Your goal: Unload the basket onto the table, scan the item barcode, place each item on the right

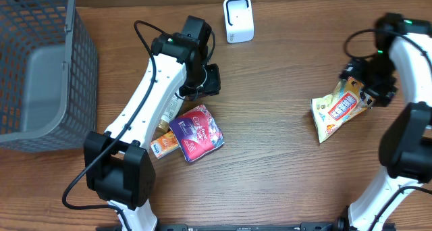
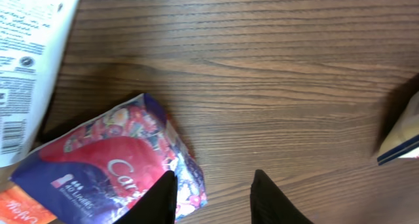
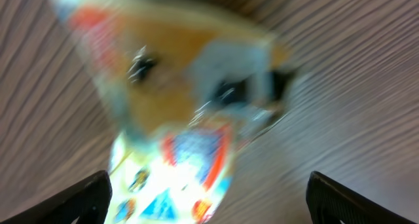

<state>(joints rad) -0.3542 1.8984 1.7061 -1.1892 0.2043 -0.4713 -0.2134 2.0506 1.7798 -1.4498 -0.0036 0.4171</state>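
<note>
The table (image 1: 270, 157) is brown with wood grain. The pouch (image 1: 196, 132), centre left of the overhead view, is purple and red with a floral print. The snack bag (image 1: 339, 108), at right, is orange and yellow. The basket (image 1: 81, 75), upper left, is grey mesh. My left fingers (image 2: 160, 201) are black.

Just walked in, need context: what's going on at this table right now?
Barcode-scan run with two arms. The right claw stands wide open directly over an orange snack bag lying on the table, not gripping it. The left claw is partly open over bare wood beside a purple packet, holding nothing. The white scanner sits at the back of the table, with no item at it.
</note>
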